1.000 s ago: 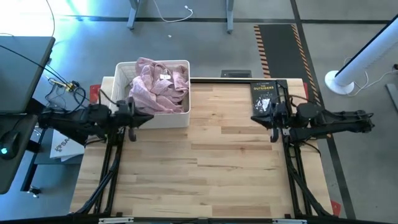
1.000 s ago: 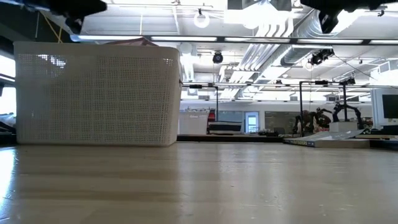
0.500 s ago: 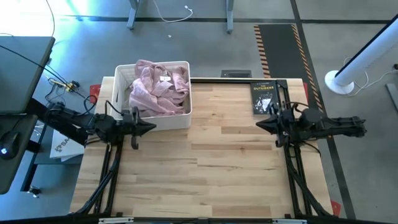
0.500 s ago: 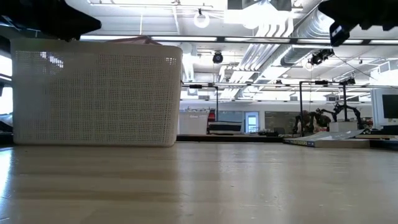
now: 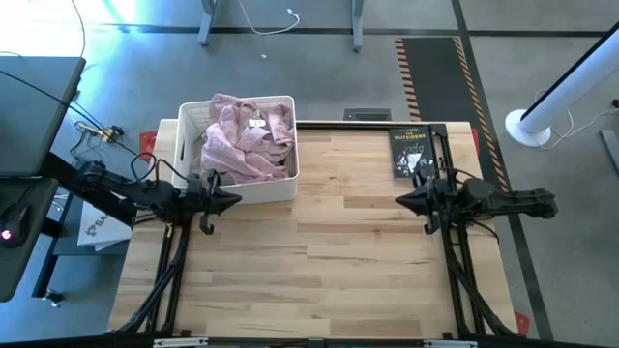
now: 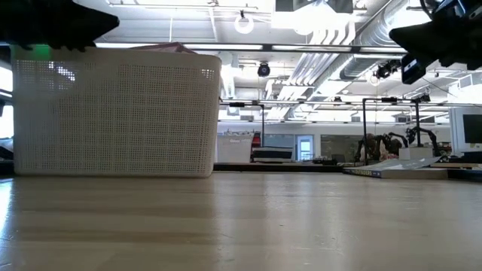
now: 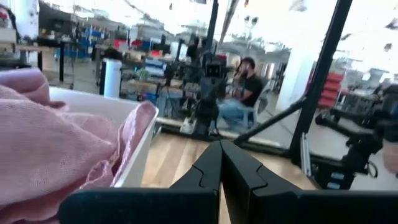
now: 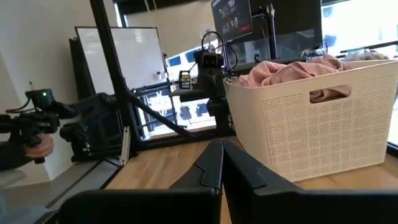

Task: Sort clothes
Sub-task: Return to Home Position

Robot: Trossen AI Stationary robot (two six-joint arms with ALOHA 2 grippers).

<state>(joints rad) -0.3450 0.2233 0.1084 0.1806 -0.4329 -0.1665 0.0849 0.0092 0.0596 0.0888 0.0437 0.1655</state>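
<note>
pink garment (image 5: pixel 247 140) in basket (image 5: pixel 253 187) | left hand (image 5: pixel 232 201), right hand (image 5: pixel 401 201): closed, level

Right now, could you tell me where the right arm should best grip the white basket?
Probably the handle slot in the end wall of the white basket facing the right gripper. Come level from that side, one finger through the slot, one outside the wall. The front wall is broad flat lattice, and the pink garment heaps over the rim.

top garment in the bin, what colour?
The garment is light pink; clearest in the high view.
</note>
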